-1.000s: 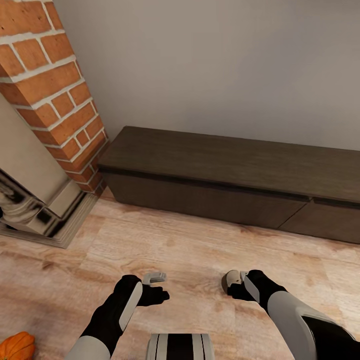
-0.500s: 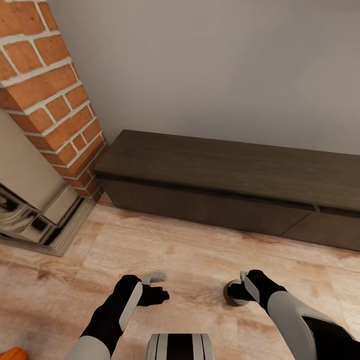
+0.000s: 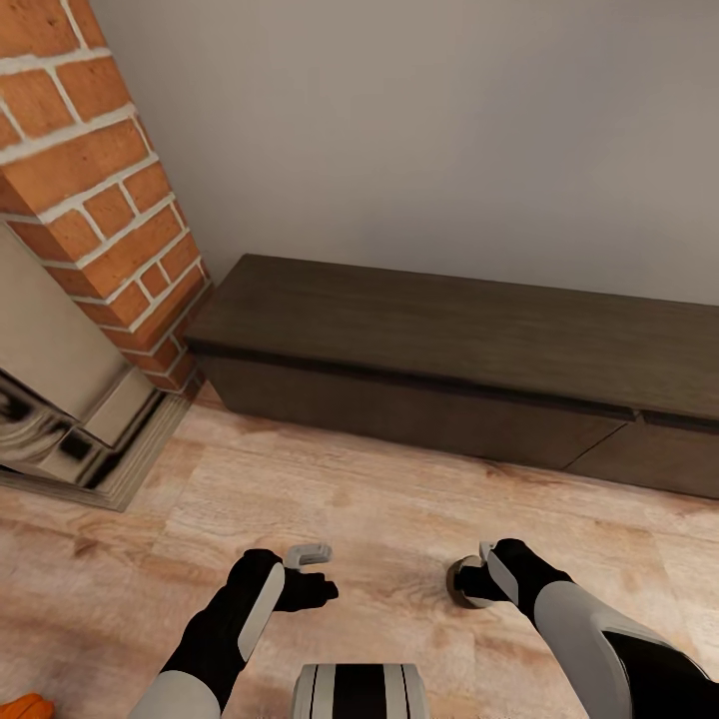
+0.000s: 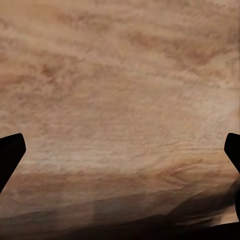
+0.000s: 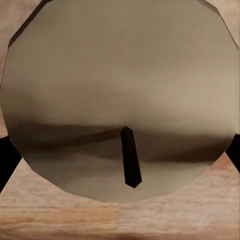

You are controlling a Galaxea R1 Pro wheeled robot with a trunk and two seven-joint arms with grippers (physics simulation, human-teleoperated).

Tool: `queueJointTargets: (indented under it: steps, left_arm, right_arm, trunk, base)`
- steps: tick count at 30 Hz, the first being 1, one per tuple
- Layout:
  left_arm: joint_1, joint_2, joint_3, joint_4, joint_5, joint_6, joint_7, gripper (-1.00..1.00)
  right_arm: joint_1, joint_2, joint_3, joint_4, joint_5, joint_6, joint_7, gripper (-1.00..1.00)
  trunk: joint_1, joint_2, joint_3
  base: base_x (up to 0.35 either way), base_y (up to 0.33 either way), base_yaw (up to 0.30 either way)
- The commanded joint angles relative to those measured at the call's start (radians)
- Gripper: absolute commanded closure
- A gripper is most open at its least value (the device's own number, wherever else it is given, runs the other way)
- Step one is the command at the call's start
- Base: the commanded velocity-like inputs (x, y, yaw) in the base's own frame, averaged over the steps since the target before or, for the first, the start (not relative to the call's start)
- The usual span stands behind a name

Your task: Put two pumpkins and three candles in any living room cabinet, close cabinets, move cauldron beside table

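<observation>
At the head view's lower left corner, well left of the left tool, one orange pumpkin peeks in on the wood floor. The left tool hangs over bare floor; its wrist view shows its two dark fingertips spread wide apart with nothing but planks between them. The right tool is clamped on one candle; the right wrist view reveals the candle filling the gap, pale top and dark wick facing the camera, a detail the head view hides. Beyond both tools stands one dark cabinet, its fronts shut, a brick fireplace left of it.
</observation>
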Motion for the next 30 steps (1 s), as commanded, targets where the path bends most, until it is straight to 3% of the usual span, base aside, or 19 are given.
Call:
queueJointTargets:
  steps: [1,26,27,30]
  left_arm:
    - [0.000,0.000,-0.001,-0.001,0.009,0.004,0.007,-1.00]
    - [0.000,-0.001,-0.001,-0.001,0.009,0.004,0.006,-1.00]
    - [0.000,-0.002,-0.001,-0.001,0.009,0.003,0.006,-1.00]
    - [0.000,-0.003,-0.001,-0.002,0.009,0.004,0.006,-1.00]
  right_arm:
    - [0.000,0.001,-0.008,-0.002,0.011,0.005,0.000,-1.00]
    - [0.000,-0.002,-0.008,-0.002,0.009,0.004,0.001,-1.00]
    - [0.000,-0.002,-0.008,-0.002,0.009,0.003,0.001,1.00]
    - [0.000,-0.002,-0.008,-0.002,0.009,0.002,0.001,1.00]
  trunk:
    - [0.000,-0.001,-0.005]
    - [0.001,-0.001,-0.012]
    - [0.001,-0.001,-0.012]
    - [0.001,-0.001,-0.012]
  base:
    - [0.000,0.000,0.000]
    - [0.000,0.000,0.000]
    - [0.000,0.000,0.000]
    - [0.000,0.000,0.000]
